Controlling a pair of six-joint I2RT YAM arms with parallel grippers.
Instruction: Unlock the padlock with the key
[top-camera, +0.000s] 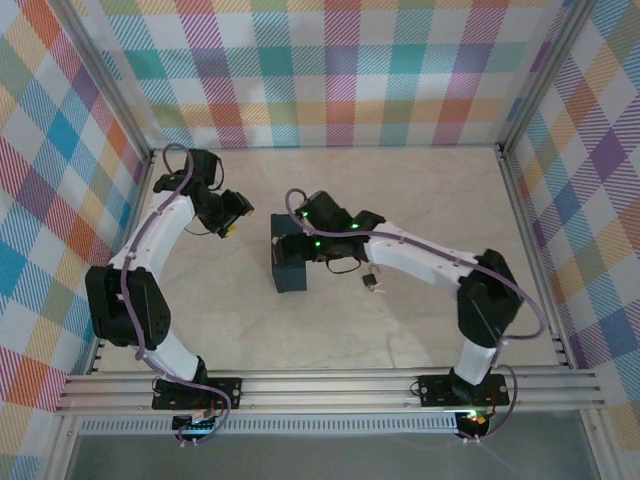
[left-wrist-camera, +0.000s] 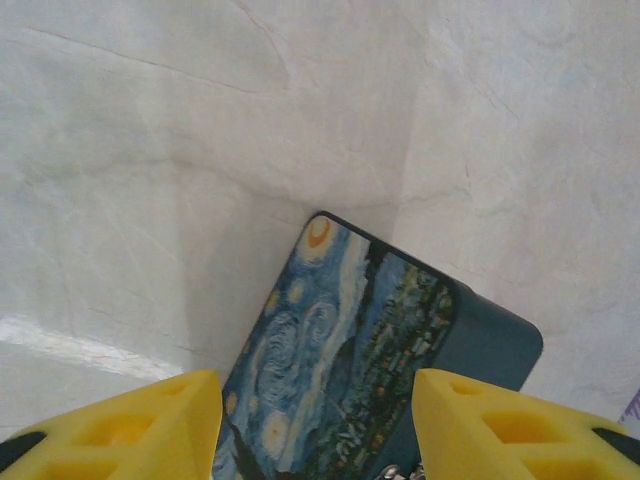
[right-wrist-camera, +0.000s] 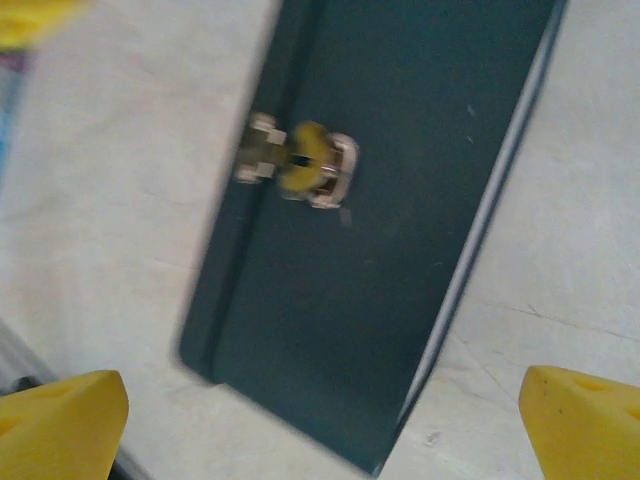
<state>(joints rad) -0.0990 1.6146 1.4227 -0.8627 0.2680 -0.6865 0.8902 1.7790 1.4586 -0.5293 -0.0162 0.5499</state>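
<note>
The dark blue tin (top-camera: 292, 268) stands on edge mid-table. Its swirly printed face (left-wrist-camera: 330, 350) fills the space beyond my left gripper's (left-wrist-camera: 318, 430) half-spread yellow fingers. From above, the left gripper (top-camera: 238, 216) hangs just left of the tin with a strip of table between them. My right gripper (right-wrist-camera: 320, 420) hovers over the tin's plain dark side (right-wrist-camera: 380, 280), fingers wide open and holding nothing. On that side a tiny silver and yellow metal piece, the padlock (right-wrist-camera: 300, 165), sits at the lid seam, blurred. I cannot make out the key.
A small pale metal thing (top-camera: 370, 282) lies on the table under my right forearm, too small to name. Plaid walls (top-camera: 330, 70) close in three sides. Aluminium rails (top-camera: 330, 388) run along the near edge by the arm bases.
</note>
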